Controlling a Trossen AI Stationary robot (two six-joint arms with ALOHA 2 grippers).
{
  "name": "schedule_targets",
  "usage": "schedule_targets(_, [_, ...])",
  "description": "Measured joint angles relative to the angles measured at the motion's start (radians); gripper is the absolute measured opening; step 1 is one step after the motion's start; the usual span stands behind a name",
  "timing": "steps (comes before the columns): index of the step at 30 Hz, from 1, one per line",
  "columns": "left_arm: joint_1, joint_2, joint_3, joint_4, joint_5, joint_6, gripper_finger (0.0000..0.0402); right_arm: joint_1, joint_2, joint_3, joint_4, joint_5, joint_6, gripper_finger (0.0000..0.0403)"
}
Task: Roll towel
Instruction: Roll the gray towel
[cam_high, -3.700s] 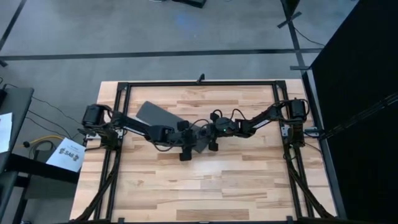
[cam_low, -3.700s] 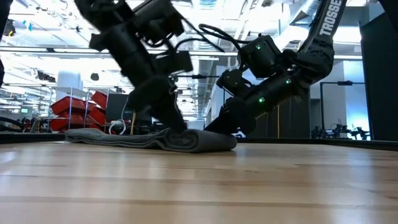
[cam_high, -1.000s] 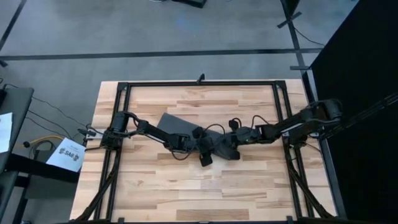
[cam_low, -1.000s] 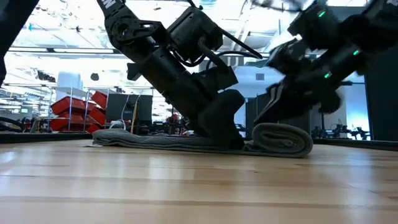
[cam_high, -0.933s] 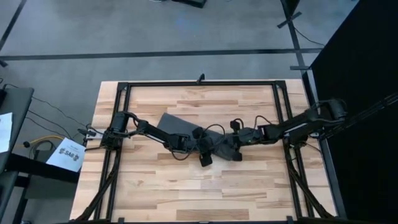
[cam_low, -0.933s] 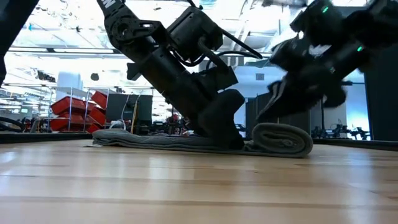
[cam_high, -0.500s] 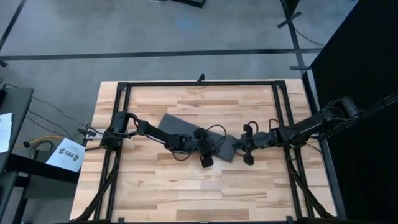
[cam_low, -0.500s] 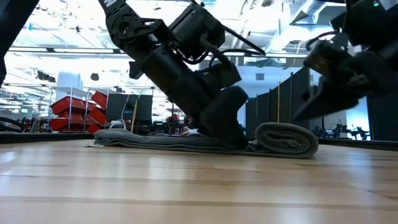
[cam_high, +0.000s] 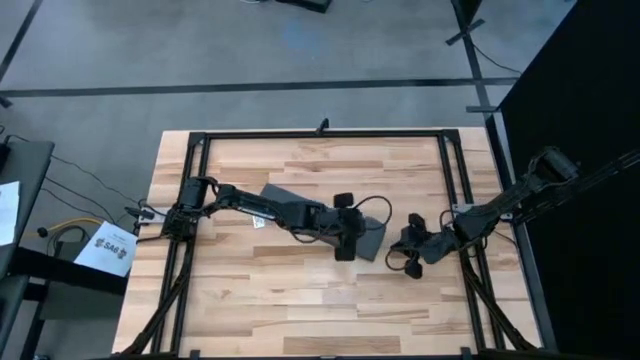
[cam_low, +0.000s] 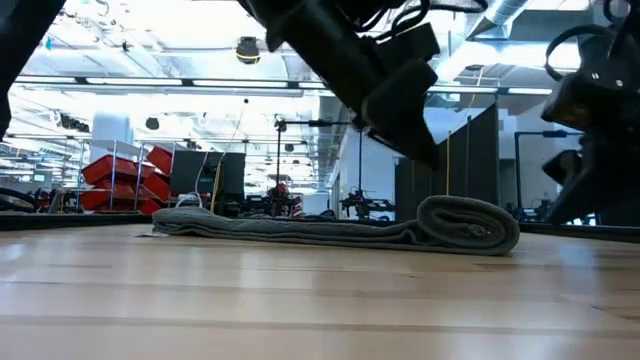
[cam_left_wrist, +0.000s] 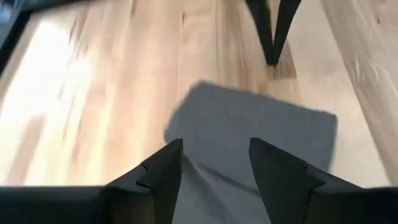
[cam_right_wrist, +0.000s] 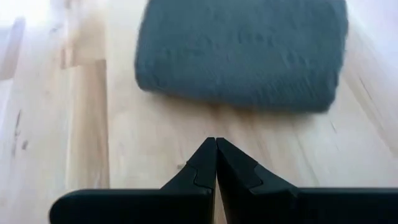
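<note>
Towel now free of both retreated arms.

A dark grey towel is seen lying on the wooden table, stretched flat along most of its length and wound into a thick roll at one end. The roll rests on the table surface, with its spiral end visible. A dark arm is held above the towel, its lower end raised clear of the cloth near the rolled end. A second dark arm is seen beside the roll, apart from it. Beyond the far edge of the table, a large hall is shown, with red bins and ceiling lights.
</note>
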Motion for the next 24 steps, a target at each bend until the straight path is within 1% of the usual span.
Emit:
schedule_targets(3, [0.043,0.005,-0.033,0.078,0.108,0.066,0.0173,0.043,0.022,0.0,-0.003,0.029,0.065,0.0])
schedule_targets(5, [0.07,0.013,-0.061,0.109,0.187,0.097,0.0173,0.061,0.04,0.0,0.005,0.056,0.084,0.0])
schedule_targets(6, [0.08,0.025,-0.075,0.151,0.219,0.11,0.0173,0.068,0.051,0.001,0.012,0.075,0.096,0.0])
schedule_targets(9, [0.097,0.059,-0.11,0.213,0.32,0.133,0.0173,0.079,0.092,0.0,0.045,0.132,0.134,0.0])
schedule_targets(11, [0.097,0.093,-0.11,0.254,0.367,0.139,0.0173,0.079,0.131,-0.001,0.092,0.14,0.136,0.0])
schedule_targets(14, [0.099,0.136,-0.11,0.281,0.375,0.142,0.0173,0.08,0.205,-0.002,0.137,0.139,0.145,0.0005])
schedule_targets(16, [0.102,0.148,-0.106,0.286,0.379,0.142,0.0173,0.081,0.255,-0.001,0.167,0.144,0.167,0.002])
schedule_targets(20, [0.109,0.148,-0.122,0.273,0.378,0.133,0.0173,0.103,0.336,0.004,0.215,0.173,0.23,0.0072])
schedule_targets(24, [0.117,0.147,-0.18,0.357,0.387,0.069,0.0173,0.114,0.403,0.004,0.314,0.208,0.194,0.0127])
